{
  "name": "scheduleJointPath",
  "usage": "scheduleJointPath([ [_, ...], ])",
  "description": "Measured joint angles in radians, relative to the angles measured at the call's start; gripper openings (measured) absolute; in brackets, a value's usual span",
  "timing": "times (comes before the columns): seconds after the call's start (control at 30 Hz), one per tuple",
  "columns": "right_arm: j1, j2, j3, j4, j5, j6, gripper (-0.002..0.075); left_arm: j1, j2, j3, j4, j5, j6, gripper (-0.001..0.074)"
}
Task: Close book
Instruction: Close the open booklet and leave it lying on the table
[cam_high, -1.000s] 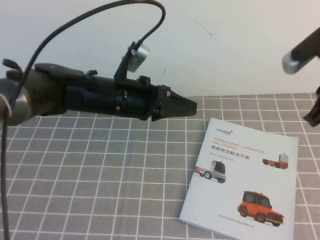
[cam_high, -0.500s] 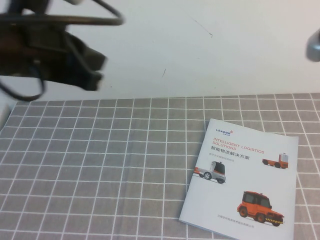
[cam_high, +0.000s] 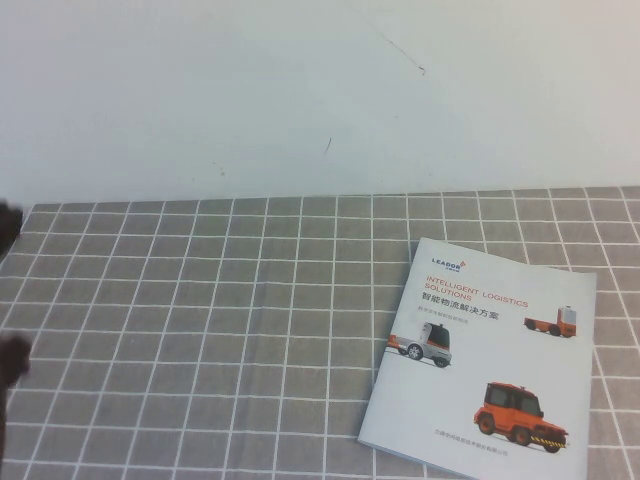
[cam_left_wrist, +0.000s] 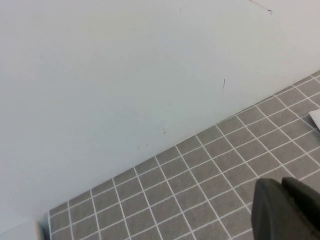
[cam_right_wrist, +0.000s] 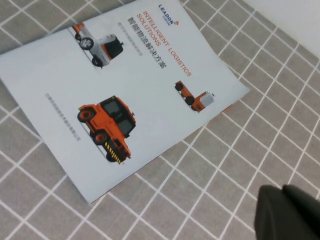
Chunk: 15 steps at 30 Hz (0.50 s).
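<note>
The book (cam_high: 480, 350) lies closed and flat on the grey checked cloth at the right, its white cover with orange vehicles facing up. The right wrist view shows the same cover (cam_right_wrist: 115, 85) from above. My right gripper (cam_right_wrist: 282, 192) hovers over the cloth beside the book, shut and empty; it is out of the high view. My left gripper (cam_left_wrist: 281, 184) is shut with nothing in it, far to the left, well back from the wall. Only a dark bit of the left arm (cam_high: 10, 360) shows at the high view's left edge.
A white wall (cam_high: 300, 90) bounds the far side of the checked cloth (cam_high: 200, 330). A white object's corner (cam_left_wrist: 20, 231) sits at the cloth's far left end in the left wrist view.
My left arm has swung from over the middle of the table to the left and almost out of the high view. The right arm has left the upper right corner. The book has not moved.
</note>
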Motion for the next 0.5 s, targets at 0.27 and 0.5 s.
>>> scheduleJointPath([
  [0.27, 0.000, -0.310, 0.333, 0.039, -0.146, 0.053, -0.0002, 0.000, -0.272, 0.368, 0.001, -0.136, -0.002, -0.0004],
  [0.5, 0.000, -0.506, 0.483, 0.083, -0.274, 0.065, -0.0002, 0.000, -0.364, 0.503, 0.001, -0.174, -0.002, -0.0004],
])
